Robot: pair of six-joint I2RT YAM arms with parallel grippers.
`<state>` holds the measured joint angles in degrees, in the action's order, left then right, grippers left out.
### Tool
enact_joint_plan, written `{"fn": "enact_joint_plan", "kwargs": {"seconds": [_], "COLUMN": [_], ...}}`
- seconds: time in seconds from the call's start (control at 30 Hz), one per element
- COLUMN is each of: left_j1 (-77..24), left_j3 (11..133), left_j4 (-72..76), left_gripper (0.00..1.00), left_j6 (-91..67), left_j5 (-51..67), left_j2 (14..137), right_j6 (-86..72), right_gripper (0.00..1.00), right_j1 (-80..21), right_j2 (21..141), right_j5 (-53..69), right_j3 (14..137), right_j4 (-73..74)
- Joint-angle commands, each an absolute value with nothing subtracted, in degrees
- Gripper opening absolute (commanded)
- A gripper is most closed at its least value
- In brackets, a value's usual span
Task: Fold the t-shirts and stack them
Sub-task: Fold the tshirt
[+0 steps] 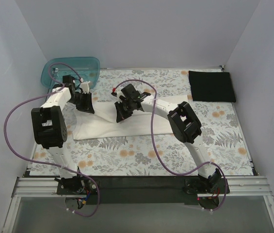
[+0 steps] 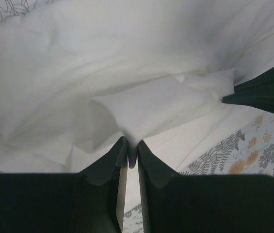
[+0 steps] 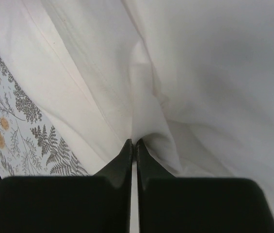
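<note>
Left claw [image 2: 132, 148]: black fingers almost together, a peaked fold of the cream-white t-shirt [image 1: 127, 127] nipped between the tips.
Right claw [image 3: 134, 144]: fingers pressed together on a thin ridge of the same shirt, creases fanning out from the tips.
Shirt texture: soft, matte, rumpled. It lies as a long low band just left of frame centre on the floral cloth [image 1: 141, 155].
Black t-shirt [image 1: 212, 86]: flat folded rectangle, upper right.
Cloth print: grey ferns, orange blossoms.
Tub [image 1: 73, 65]: translucent teal plastic, rounded corners, upper left.
</note>
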<state>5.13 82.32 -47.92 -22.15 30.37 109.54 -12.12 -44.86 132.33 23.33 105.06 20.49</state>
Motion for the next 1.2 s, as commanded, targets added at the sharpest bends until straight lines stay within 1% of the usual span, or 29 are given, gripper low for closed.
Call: {"fn": "enact_joint_plan", "kwargs": {"seconds": [0.0,0.07,0.17,0.2,0.3,0.4,0.43,0.47,0.5,0.53,0.57,0.6,0.63,0.67,0.8,0.9,0.97,1.07,1.17], "left_j1": [5.1,5.4,5.4,5.4,5.7,5.7,5.7,5.7,5.7,5.8,5.9,6.0,6.4,6.3,6.3,5.2,4.4,3.6,2.6], "left_j3": [80.1,78.8,76.7,75.8,74.0,73.1,72.9,72.9,72.9,73.0,73.2,73.6,74.0,74.3,73.9,72.6,71.6,70.8,70.2], "left_j4": [-51.8,-52.4,-53.3,-53.5,-53.8,-53.9,-53.9,-54.2,-54.3,-54.7,-54.8,-55.0,-55.1,-55.1,-53.5,-52.3,-50.9,-48.6,-46.2], "left_gripper": [0.13,0.13,0.09,0.06,0.05,0.05,0.07,0.09,0.14,0.25,0.32,0.34,0.38,0.38,0.39,0.39,0.38,0.38,0.36], "left_j6": [-22.2,-22.5,-23.0,-23.1,-23.1,-23.0,-23.0,-23.0,-23.0,-23.0,-23.0,-22.9,-22.9,-22.8,-22.1,-22.3,-23.5,-25.0,-27.0], "left_j5": [29.2,28.3,27.5,27.2,25.7,24.7,24.3,24.0,24.1,24.0,24.1,25.4,25.9,26.4,30.1,29.9,29.8,29.7,28.6], "left_j2": [102.9,102.0,101.0,101.0,100.8,101.0,101.1,101.2,101.1,100.6,100.2,99.6,98.2,97.5,94.0,93.3,93.7,94.7,96.0], "right_j6": [-13.2,-13.1,-12.5,-12.2,-11.2,-10.5,-10.5,-10.3,-9.9,-9.8,-9.5,-8.5,-7.9,-7.0,-1.9,5.3,10.4,15.1,18.1], "right_gripper": [0.01,0.01,0.01,0.01,0.01,0.01,0.01,0.04,0.21,0.28,0.35,0.49,0.53,0.55,0.56,0.53,0.5,0.49,0.46], "right_j1": [-44.9,-44.9,-44.8,-44.9,-44.9,-44.9,-44.9,-44.9,-44.9,-44.9,-44.8,-44.8,-44.8,-44.3,-40.6,-36.3,-32.5,-26.1,-20.1], "right_j2": [128.3,128.2,127.7,127.3,126.9,127.2,127.3,127.4,127.4,127.0,126.3,125.8,125.2,123.9,120.2,117.0,114.5,112.0,112.7], "right_j5": [26.3,26.5,26.9,27.0,27.0,26.6,26.4,26.6,26.7,26.8,26.8,26.6,26.3,25.8,28.1,28.1,26.5,23.8,20.1], "right_j3": [104.2,104.1,103.3,103.0,102.5,102.5,102.5,102.5,102.6,102.6,102.5,102.5,102.5,102.6,102.0,99.9,96.7,92.0,90.9], "right_j4": [19.4,19.4,19.5,19.7,20.6,21.8,22.1,22.2,22.7,22.8,23.1,23.1,23.4,23.9,27.1,32.6,36.8,39.7,41.4]}}
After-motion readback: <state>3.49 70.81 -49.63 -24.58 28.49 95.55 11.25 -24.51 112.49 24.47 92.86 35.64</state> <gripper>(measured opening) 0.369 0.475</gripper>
